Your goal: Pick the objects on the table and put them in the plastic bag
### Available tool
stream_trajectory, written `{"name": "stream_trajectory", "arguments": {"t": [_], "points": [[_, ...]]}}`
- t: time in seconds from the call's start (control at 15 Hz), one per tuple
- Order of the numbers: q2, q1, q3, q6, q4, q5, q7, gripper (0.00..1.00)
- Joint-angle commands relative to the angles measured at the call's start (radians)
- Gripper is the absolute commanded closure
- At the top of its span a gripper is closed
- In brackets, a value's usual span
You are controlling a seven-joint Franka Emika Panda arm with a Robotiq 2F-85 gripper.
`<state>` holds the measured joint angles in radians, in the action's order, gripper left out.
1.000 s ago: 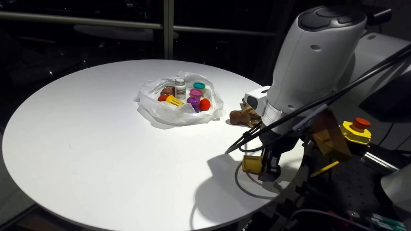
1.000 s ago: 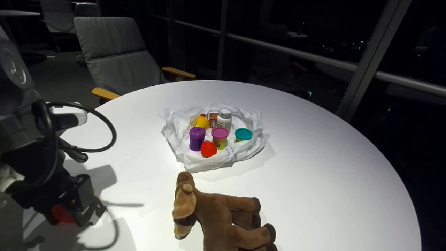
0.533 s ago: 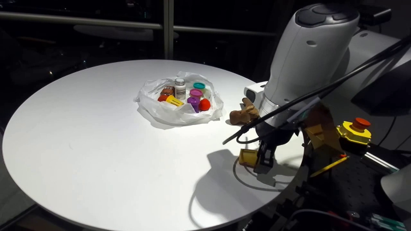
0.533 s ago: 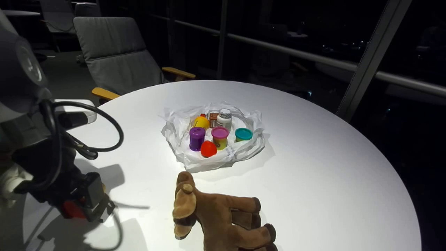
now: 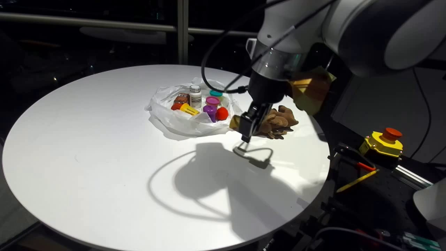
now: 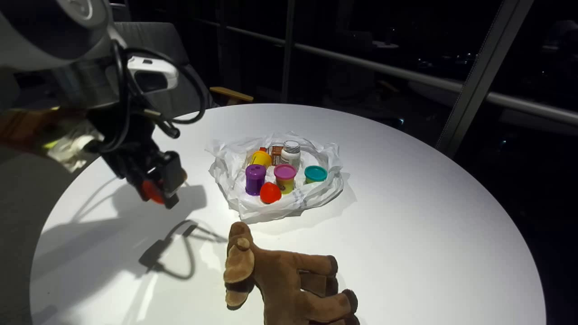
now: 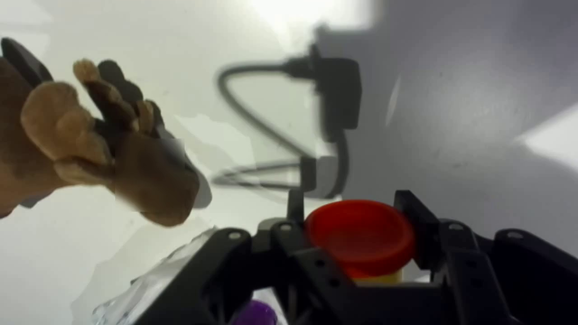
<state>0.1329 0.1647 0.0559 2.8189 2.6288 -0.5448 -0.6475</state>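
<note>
My gripper (image 5: 246, 130) is shut on a yellow tub with a red lid (image 7: 359, 239), held above the table. The tub's yellow side (image 5: 234, 123) and its red lid (image 6: 152, 191) show in the exterior views. The white plastic bag (image 5: 181, 126) lies spread open on the table, also in an exterior view (image 6: 259, 213) and partly in the wrist view (image 7: 151, 282). The gripper is beside it, not over it. A brown plush animal (image 6: 280, 275) lies on the table near the bag; the wrist view shows its head (image 7: 156, 180).
In the bag are a purple tub (image 6: 255, 179), a pink-lidded tub (image 6: 285, 172), a teal-lidded tub (image 6: 315, 174), a white bottle (image 5: 195, 97), a brown box (image 5: 182, 98), a yellow tub (image 5: 189, 109) and a red item (image 5: 222, 113). Cables loop from the arm.
My gripper has risen from near the table's edge and moved toward the bag and the plush animal, carrying the red-lidded tub. The bag and plush have not moved.
</note>
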Motion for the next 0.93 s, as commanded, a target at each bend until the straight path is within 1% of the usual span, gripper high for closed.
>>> {"name": "stream_trajectory", "arguments": {"t": [0.0,0.27,0.47,0.53,0.6,0.8,0.87], "points": [[0.032,-0.002,-0.022,-0.06,-0.164,0.025,-0.064,0.7],[0.146,0.01,-0.081,-0.08,-0.341,-0.014,-0.212,0.7],[0.248,0.011,-0.115,-0.092,-0.447,0.005,-0.275,0.7],[0.279,0.039,-0.15,-0.091,-0.476,0.05,-0.268,0.7],[0.313,0.042,-0.162,-0.091,-0.505,0.071,-0.272,0.7],[0.376,0.039,-0.18,-0.094,-0.574,0.175,-0.252,0.7],[0.375,0.031,-0.177,-0.098,-0.587,0.218,-0.239,0.7]]}}
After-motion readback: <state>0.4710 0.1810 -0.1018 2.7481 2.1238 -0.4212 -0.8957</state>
